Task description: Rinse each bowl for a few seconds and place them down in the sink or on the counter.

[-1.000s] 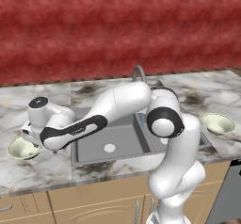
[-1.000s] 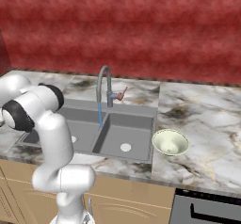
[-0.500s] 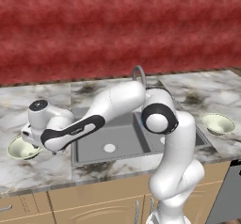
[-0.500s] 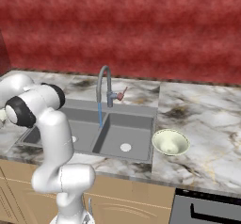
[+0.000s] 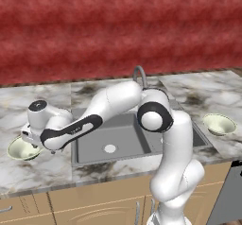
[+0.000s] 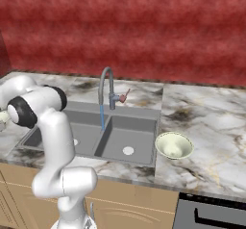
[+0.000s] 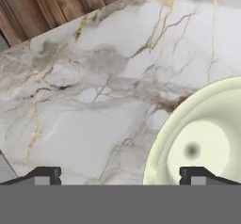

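In the left base view the arm reaches far to the left across the sink (image 5: 118,141), its hand low over the left bowl (image 5: 21,148), which sits on the marbled counter (image 5: 28,177) just beside the left basin and near the front edge. The second bowl (image 5: 220,124) rests on the counter right of the sink, well apart; the faucet (image 5: 140,75) stands behind the arm's elbow, and a red wall closes the back. In the right base view a thin stream of water (image 6: 102,117) falls from the faucet (image 6: 106,86) into the left basin, the second bowl (image 6: 174,145) lies just beside the sink's (image 6: 132,136) right rim, and open counter (image 6: 211,127) stretches to its right. In the hand view the gripper (image 7: 120,175) has its tips spread wide, holding nothing; one tip is over the bowl (image 7: 202,138), the other over bare counter (image 7: 89,96), with the counter edge and wooden floor beyond.
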Robot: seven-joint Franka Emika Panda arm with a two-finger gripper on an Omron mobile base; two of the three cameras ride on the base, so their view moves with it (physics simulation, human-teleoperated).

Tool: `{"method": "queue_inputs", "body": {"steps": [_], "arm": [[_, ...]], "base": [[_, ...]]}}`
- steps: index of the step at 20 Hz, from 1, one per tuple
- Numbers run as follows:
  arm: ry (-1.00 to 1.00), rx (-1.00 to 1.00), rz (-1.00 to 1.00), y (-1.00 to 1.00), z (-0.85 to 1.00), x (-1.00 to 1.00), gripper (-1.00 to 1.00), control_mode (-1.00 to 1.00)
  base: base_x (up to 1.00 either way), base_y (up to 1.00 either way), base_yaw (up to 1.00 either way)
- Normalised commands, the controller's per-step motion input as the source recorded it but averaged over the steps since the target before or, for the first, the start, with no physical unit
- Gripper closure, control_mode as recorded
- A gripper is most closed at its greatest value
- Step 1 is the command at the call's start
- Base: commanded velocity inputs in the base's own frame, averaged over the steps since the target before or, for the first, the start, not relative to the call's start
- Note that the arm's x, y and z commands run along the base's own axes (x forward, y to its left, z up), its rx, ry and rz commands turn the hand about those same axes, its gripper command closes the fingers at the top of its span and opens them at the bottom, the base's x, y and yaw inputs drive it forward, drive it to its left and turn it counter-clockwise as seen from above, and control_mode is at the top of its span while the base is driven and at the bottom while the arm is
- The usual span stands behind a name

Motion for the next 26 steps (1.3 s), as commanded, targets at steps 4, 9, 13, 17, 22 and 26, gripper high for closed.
{"method": "queue_inputs", "body": {"steps": [4, 9, 13, 17, 22, 26], "arm": [[0.0, 0.0, 0.0, 0.18, -0.14, 0.13, -1.0, -1.0], [0.0, 0.0, 0.0, 0.14, -0.14, 0.09, -1.0, -1.0], [0.0, 0.0, 0.0, 0.11, -0.12, 0.08, -1.0, -1.0], [0.0, 0.0, 0.0, 0.08, -0.1, 0.13, -1.0, -1.0], [0.0, 0.0, 0.0, 0.04, -0.13, 0.17, -1.0, -1.0], [0.0, 0.0, 0.0, 0.0, -0.13, 0.13, -1.0, -1.0]], "base": [[0.0, 0.0, 0.0], [0.0, 0.0, 0.0], [0.0, 0.0, 0.0], [0.0, 0.0, 0.0], [0.0, 0.0, 0.0], [0.0, 0.0, 0.0]]}}
